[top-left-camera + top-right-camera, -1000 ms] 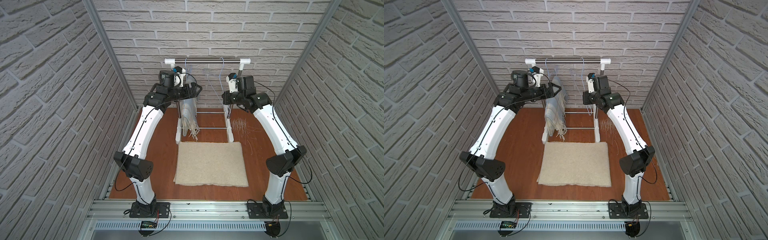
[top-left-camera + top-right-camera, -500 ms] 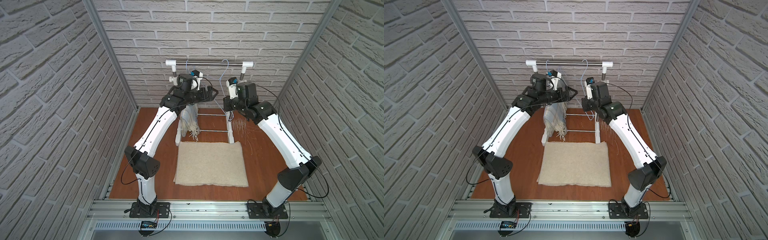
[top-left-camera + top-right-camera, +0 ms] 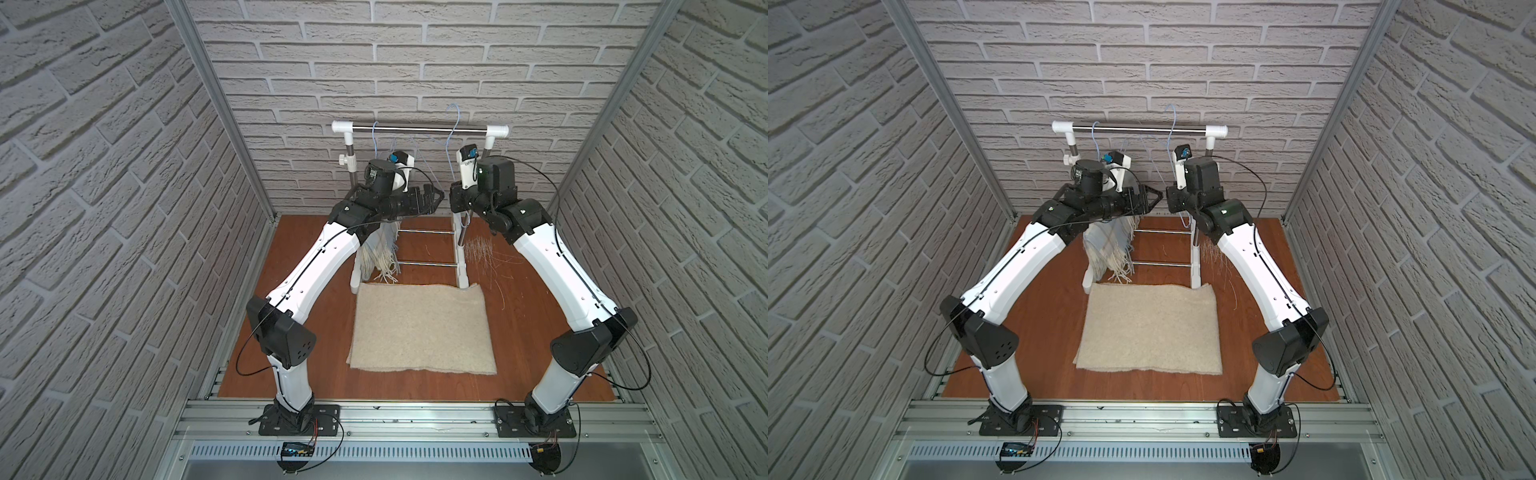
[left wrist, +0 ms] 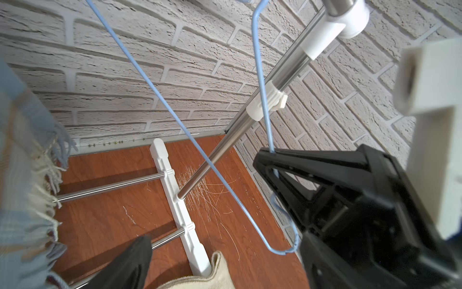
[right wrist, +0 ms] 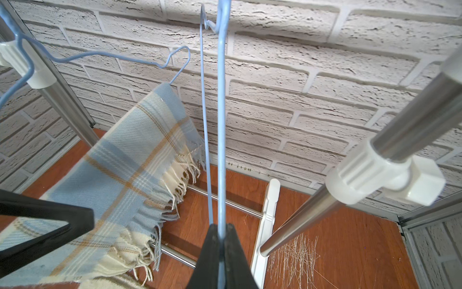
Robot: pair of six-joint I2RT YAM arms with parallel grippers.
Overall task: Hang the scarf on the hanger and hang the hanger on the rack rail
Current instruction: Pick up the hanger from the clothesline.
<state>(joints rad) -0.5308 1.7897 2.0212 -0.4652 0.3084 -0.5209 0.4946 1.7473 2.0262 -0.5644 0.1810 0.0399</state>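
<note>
Right gripper point(image 5: 221, 234): jaws clenched on the thin blue wire hanger point(image 5: 221, 125). The wire runs straight up out of the grip towards the chrome top rail point(image 3: 1138, 129) of the white-footed clothes rack point(image 3: 461, 266), near the rail's right end. Cannot tell whether the hanger bears on the rail.

Left gripper point(image 3: 1150, 199): jaws released and spread wide, nothing between them. It sits just beside the right gripper, tips pointing towards it.

Pale blue and cream plaid scarf with fringe point(image 5: 120, 180): draped over a second blue wire hanger point(image 5: 105, 53) near the rail's left end. The fringe hangs low beside the rack's left foot.

Beige rectangular fabric mat point(image 3: 419, 328): flat on the reddish-brown wooden counter point(image 3: 307, 324), in front of the rack.

Loose pale fibres point(image 3: 478, 249): scattered on the counter by the rack's right foot.
</note>
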